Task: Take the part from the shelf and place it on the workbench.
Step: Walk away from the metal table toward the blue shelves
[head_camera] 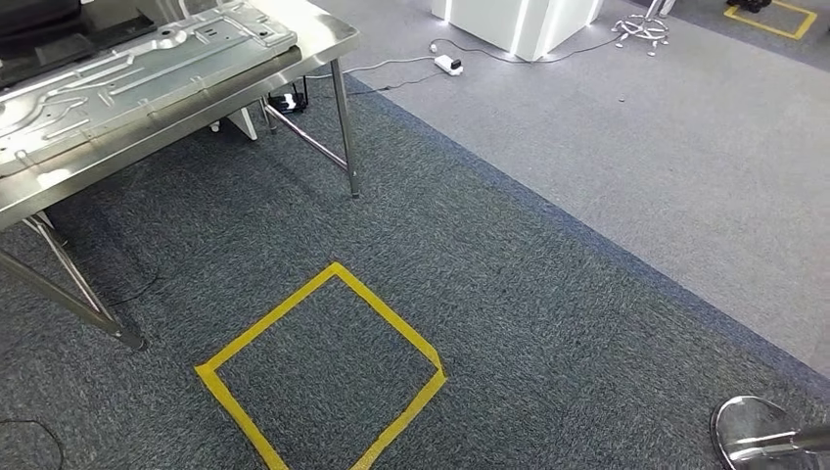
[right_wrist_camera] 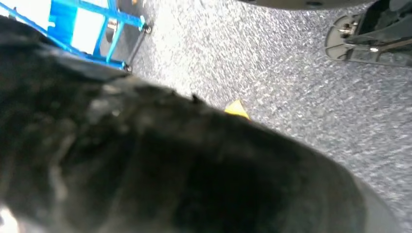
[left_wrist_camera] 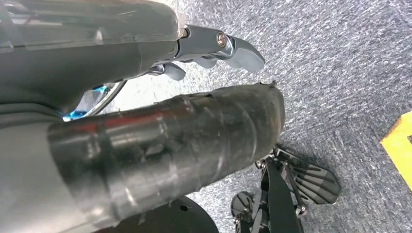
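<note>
We see the part (head_camera: 127,73), a flat stamped sheet-metal panel with ribs and holes, lying on the steel desk (head_camera: 323,44). Yellow tape square (head_camera: 323,367) marks dark carpet (head_camera: 548,294). Left hand (left_wrist_camera: 214,48) fingers (left_wrist_camera: 240,53) hang apart, holding nothing. Right hand (right_wrist_camera: 170,170) is a dark blur; we cannot tell its state.

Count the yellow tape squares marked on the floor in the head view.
2: a full yellow tape square on the dark carpet near the metal table, and another yellow tape square, partly cut off, at the far right.
</note>
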Controlling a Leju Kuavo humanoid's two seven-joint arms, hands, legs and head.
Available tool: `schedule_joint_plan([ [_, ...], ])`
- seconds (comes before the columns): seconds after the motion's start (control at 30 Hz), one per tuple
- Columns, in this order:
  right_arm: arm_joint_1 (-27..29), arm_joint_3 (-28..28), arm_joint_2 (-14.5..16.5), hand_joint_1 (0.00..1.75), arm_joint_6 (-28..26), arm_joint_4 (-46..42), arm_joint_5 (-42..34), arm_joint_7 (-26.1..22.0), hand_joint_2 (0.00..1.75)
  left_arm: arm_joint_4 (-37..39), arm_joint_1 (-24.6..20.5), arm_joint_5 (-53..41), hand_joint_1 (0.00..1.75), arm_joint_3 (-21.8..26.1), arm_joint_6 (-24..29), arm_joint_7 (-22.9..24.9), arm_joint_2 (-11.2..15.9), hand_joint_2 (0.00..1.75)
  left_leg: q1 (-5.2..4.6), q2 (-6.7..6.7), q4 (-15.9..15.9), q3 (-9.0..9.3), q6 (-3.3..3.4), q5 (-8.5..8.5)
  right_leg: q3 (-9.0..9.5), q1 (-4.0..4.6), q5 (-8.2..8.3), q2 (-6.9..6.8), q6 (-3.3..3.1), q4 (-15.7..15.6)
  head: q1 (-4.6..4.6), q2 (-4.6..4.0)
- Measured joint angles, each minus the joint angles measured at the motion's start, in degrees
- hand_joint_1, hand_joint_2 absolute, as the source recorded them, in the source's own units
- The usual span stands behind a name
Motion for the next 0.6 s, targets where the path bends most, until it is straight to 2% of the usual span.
schedule_joint_plan([
  [0.07,0.0,0.0,0.0,0.00,0.0,0.0,0.0,-0.1,0.00,0.0,0.0,0.0,0.00,0.0,-0.1,0.0,0.0,0.00,-0.11,0.60,0.0,0.24,-0.17,-0.16,4.15,0.25,3.60,-1.19,-0.62,-8.0,0.00,0.00],
  [0.13,-0.2,0.0,0.0,0.00,0.0,0.0,0.0,-0.4,0.00,0.0,-0.1,-0.1,0.00,0.0,-0.2,-0.1,0.0,0.00,-0.29,1.12,0.1,0.41,-0.62,-0.37,7.00,0.80,5.31,-2.31,-1.40,-13.8,-0.01,0.00],
  [0.17,-0.2,0.0,0.0,0.00,0.0,0.0,0.0,-0.4,0.00,0.0,-0.1,-0.1,0.00,0.0,-0.2,-0.1,0.0,0.00,-0.33,1.38,0.1,0.47,-0.91,-0.43,7.24,1.05,5.25,-2.44,-1.69,-14.5,-0.01,0.00],
  [0.2,-0.2,0.0,0.0,0.00,0.0,0.0,0.0,-0.5,0.00,0.0,-0.2,-0.1,0.00,0.0,-0.1,-0.1,0.0,0.00,-0.34,1.65,0.0,0.56,-1.22,-0.46,7.19,1.16,5.39,-2.01,-1.93,-14.6,-0.01,0.00],
  [0.23,-0.2,0.0,0.0,0.00,-0.1,0.0,0.0,-0.5,0.00,0.0,-0.2,-0.1,0.00,0.0,0.0,-0.1,0.0,0.00,-0.31,1.80,0.0,0.62,-1.54,-0.58,7.27,0.99,5.55,-1.65,-2.24,-14.8,-0.01,0.00],
  [0.3,-0.2,-0.1,0.1,0.00,-0.1,0.0,0.0,-0.6,0.00,0.0,-0.2,-0.1,0.00,-0.1,0.1,-0.1,0.0,0.00,-0.21,0.76,1.8,-0.02,-2.17,-2.03,7.49,0.60,6.00,-1.02,-2.89,-15.4,-0.03,0.00],
  [0.37,-0.2,-0.1,0.2,0.00,-0.1,0.0,0.0,-0.6,0.00,0.0,-0.2,-0.1,0.00,-0.1,0.2,-0.2,0.0,0.00,-0.04,-0.92,8.0,-2.92,-2.65,-5.62,7.45,0.46,6.27,-0.44,-3.29,-15.7,-0.05,0.00],
  [0.4,-0.3,-0.1,0.2,0.00,-0.1,0.0,0.0,-0.6,0.00,0.0,-0.2,0.0,0.00,-0.1,0.2,-0.2,0.0,0.00,0.02,-1.29,12.1,-4.90,-2.82,-7.42,7.35,0.49,6.31,-0.11,-3.37,-15.7,-0.07,0.00],
  [0.43,-0.2,-0.1,0.2,0.00,-0.1,0.0,-0.1,-0.6,0.00,0.0,-0.1,0.0,0.00,-0.1,0.2,-0.2,0.0,0.00,0.07,-1.41,15.3,-6.48,-2.96,-8.38,7.31,0.52,6.32,0.27,-3.39,-15.7,-0.06,0.00],
  [0.47,-0.2,-0.2,0.2,0.00,-0.1,0.0,-0.1,-0.6,0.00,0.0,0.0,0.0,0.00,-0.1,0.2,-0.2,0.0,0.00,0.14,-1.44,16.6,-7.22,-3.07,-8.20,7.32,0.53,6.33,0.69,-3.39,-15.6,-0.06,0.00],
  [0.5,-0.1,-0.3,0.2,0.00,-0.1,0.0,-0.1,-0.5,0.00,0.0,0.0,0.0,0.00,-0.1,0.2,-0.2,0.0,0.00,0.22,-1.46,15.5,-6.80,-3.12,-6.82,7.37,0.52,6.32,1.15,-3.38,-15.6,-0.06,0.00],
  [0.57,-0.1,-0.3,0.2,0.00,0.0,0.0,-0.1,-0.5,0.00,0.0,0.0,0.0,0.00,-0.1,0.2,-0.2,0.0,0.00,0.48,-2.19,8.1,-3.50,-3.05,-2.55,7.41,0.48,6.24,2.09,-3.23,-15.3,-0.06,0.00],
  [0.6,-0.2,-0.3,0.3,0.00,0.0,0.0,-0.1,-0.5,0.00,0.0,0.0,0.0,0.00,-0.1,0.2,-0.2,0.0,0.00,0.52,-2.89,4.4,-1.87,-2.92,-1.11,7.27,0.54,6.13,2.50,-3.01,-15.0,-0.06,0.00],
])
